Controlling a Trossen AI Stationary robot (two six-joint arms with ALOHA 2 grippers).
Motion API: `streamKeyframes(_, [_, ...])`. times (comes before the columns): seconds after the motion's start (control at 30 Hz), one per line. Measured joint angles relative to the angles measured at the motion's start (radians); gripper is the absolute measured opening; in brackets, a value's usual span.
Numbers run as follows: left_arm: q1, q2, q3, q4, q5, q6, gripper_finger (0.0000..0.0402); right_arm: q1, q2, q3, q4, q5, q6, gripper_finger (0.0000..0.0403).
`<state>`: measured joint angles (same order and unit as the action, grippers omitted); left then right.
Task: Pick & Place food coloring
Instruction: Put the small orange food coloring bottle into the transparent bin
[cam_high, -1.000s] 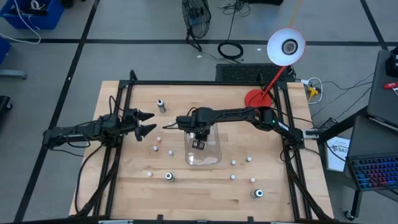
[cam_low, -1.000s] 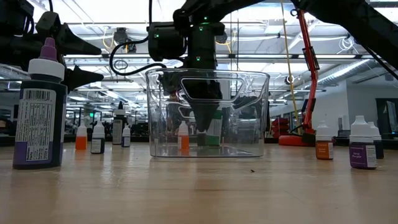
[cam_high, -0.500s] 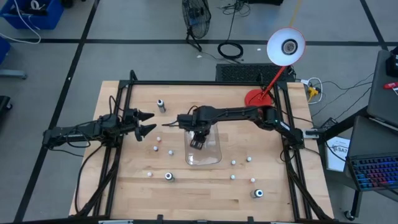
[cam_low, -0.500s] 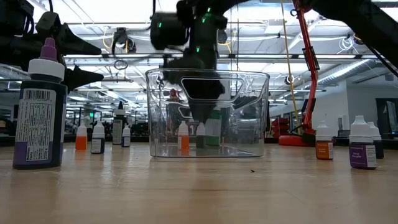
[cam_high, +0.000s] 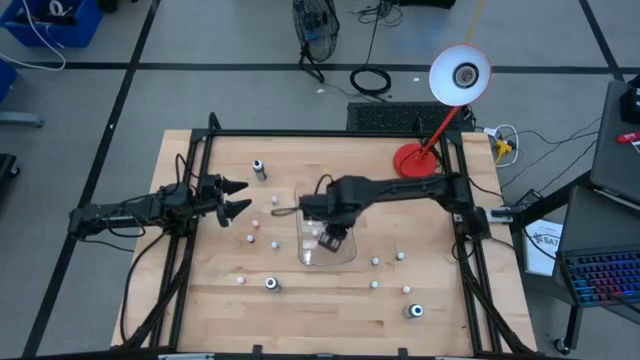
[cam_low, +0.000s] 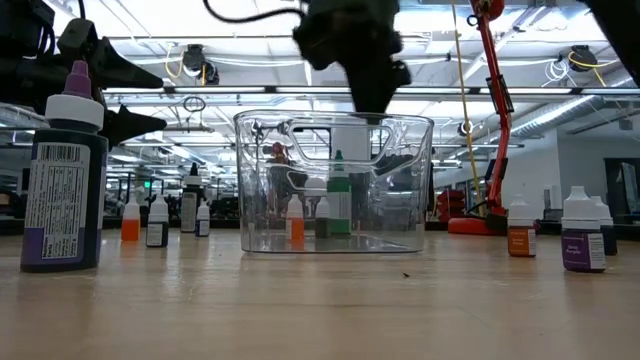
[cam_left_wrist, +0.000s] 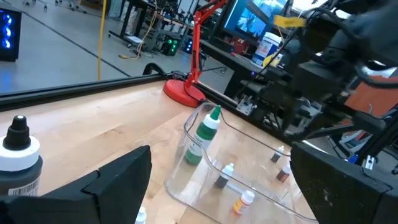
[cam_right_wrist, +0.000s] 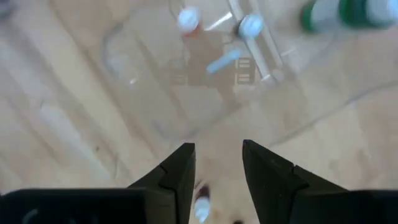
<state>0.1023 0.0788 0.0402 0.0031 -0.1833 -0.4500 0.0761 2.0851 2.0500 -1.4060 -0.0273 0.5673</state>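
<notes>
The right gripper (cam_high: 337, 238) hangs above the clear tray (cam_low: 420, 180) mid-table, its fingers (cam_right_wrist: 180, 171) parted a little with nothing between them — empty, likely free for another pick. Three food coloring bottles stand inside the tray, the green-capped bottle (cam_low: 339, 195) tallest; others lie scattered left, right and near on the table (cam_high: 300, 290). The left gripper (cam_high: 236, 197) waits spread wide at the left — idle.

On my wooden tabletop (cam_high: 200, 290): a clear tray (cam_high: 345, 252), scattered food coloring bottles (cam_high: 271, 284), a red lamp base (cam_high: 411, 158).
</notes>
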Motion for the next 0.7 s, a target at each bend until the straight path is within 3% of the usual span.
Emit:
streamKeyframes(0.47, [0.000,0.000,0.000,0.000,0.000,0.000,0.0379,0.187,-0.222,-0.449,0.067,0.002,0.180,0.0116])
streamKeyframes(0.7, [0.000,0.000,0.000,0.000,0.000,0.000,0.0379,0.216,-0.330,-0.663,0.297,0.025,0.334,0.0115])
